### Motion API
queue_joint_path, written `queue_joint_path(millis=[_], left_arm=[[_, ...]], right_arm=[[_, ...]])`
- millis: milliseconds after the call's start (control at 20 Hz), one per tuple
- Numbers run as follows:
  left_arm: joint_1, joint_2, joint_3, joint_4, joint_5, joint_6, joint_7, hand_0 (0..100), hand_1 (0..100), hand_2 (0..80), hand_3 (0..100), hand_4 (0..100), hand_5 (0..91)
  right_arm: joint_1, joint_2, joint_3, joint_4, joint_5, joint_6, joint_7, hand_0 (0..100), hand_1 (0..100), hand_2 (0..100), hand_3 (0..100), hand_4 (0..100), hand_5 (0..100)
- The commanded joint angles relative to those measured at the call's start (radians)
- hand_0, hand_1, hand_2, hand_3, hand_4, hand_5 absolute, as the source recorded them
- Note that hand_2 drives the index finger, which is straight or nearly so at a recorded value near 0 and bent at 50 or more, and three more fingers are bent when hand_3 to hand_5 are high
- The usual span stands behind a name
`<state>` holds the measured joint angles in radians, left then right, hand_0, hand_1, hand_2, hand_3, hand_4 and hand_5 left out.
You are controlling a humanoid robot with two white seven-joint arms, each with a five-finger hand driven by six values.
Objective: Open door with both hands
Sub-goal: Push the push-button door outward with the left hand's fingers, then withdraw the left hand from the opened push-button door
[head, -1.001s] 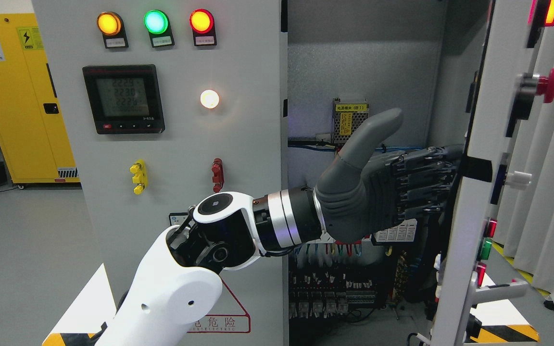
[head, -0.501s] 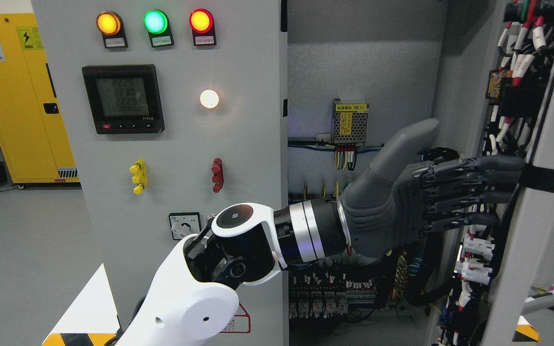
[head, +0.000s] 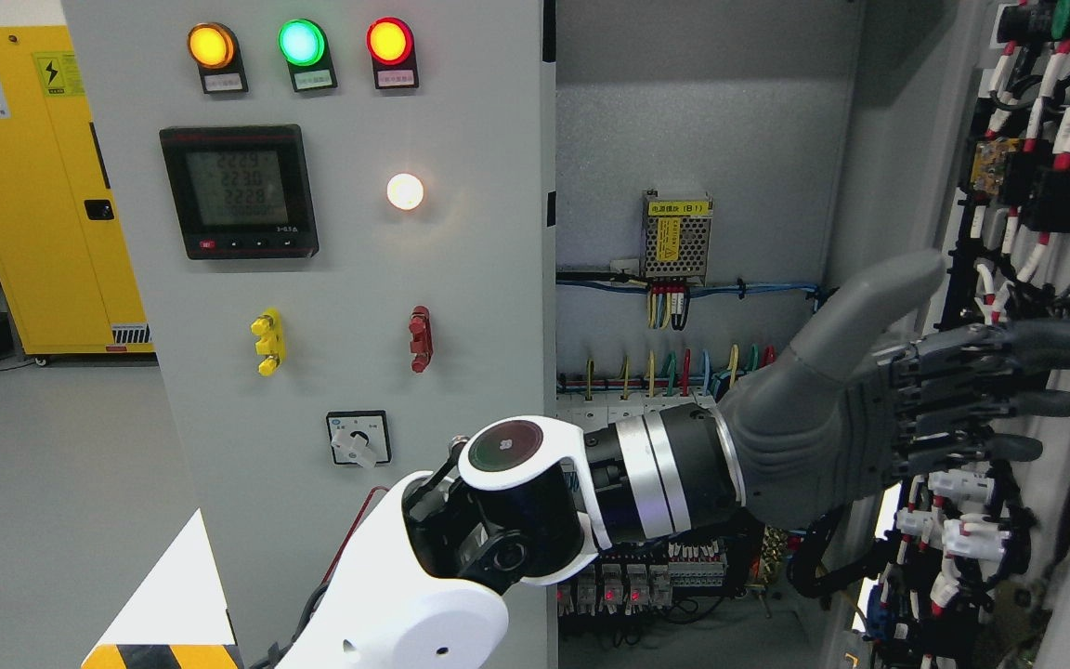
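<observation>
My left hand [head: 879, 418] reaches across to the right door [head: 1046, 279], fingers [head: 1009, 372] flat and extended together, thumb up, gripping nothing, pressed on its wired inner face to push it outward. Door swung wide at cabinet's right edge. Right hand unseen.

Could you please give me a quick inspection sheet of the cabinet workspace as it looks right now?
Surface: grey floor, bare where visible.
Job's things: right door swung wide open, its wired inner face showing; left door closed, its three lamps and meter lit.
Clutter: nothing seen.
Grippers: left hand with fingers extended flat against the right door's inner face, thumb up, holding nothing; right hand not in view.
Cables: coloured wires in the cabinet interior; wire bundles on the open door.
Surroundings: yellow cabinet at far left.
</observation>
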<state>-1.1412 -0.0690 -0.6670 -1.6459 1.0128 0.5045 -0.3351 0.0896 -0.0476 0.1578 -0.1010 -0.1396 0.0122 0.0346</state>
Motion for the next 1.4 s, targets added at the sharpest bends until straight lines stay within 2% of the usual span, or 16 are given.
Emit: queue_joint_path(millis=[0, 100, 200, 300, 1101, 1352], left_arm=[[0.003, -0.115, -0.077, 0.008, -0.048, -0.004, -0.001, 0, 0, 0.0, 0, 0, 0.0], [0.006, -0.117, -0.092, 0.011, -0.051, -0.027, 0.036, 0, 0, 0.0, 0, 0, 0.0], [0.006, -0.117, -0.109, 0.012, -0.06, -0.053, 0.108, 0, 0, 0.0, 0, 0, 0.0], [0.006, -0.117, -0.118, 0.012, -0.063, -0.057, 0.136, 0, 0, 0.0, 0, 0, 0.0], [-0.02, -0.115, -0.181, 0.07, -0.042, -0.13, 0.136, 0, 0, 0.0, 0, 0, 0.0], [-0.077, -0.115, -0.233, 0.124, 0.004, -0.194, 0.136, 0, 0, 0.0, 0, 0, 0.0]], right_arm=[[-0.001, -0.002, 0.0, 0.001, 0.0, 0.0, 0.001, 20, 12, 0, 0, 0, 0], [-0.001, -0.002, -0.001, 0.0, 0.0, 0.0, -0.001, 20, 12, 0, 0, 0, 0], [-0.001, -0.002, 0.0, 0.0, 0.0, 0.0, 0.001, 20, 12, 0, 0, 0, 0], [-0.001, 0.0, 0.0, 0.0, 0.0, 0.0, 0.001, 20, 12, 0, 0, 0, 0], [0.001, 0.0, -0.001, 0.0, 0.0, 0.0, 0.001, 20, 12, 0, 0, 0, 0], [-0.001, -0.002, -0.001, 0.0, 0.0, 0.0, -0.001, 20, 12, 0, 0, 0, 0]])
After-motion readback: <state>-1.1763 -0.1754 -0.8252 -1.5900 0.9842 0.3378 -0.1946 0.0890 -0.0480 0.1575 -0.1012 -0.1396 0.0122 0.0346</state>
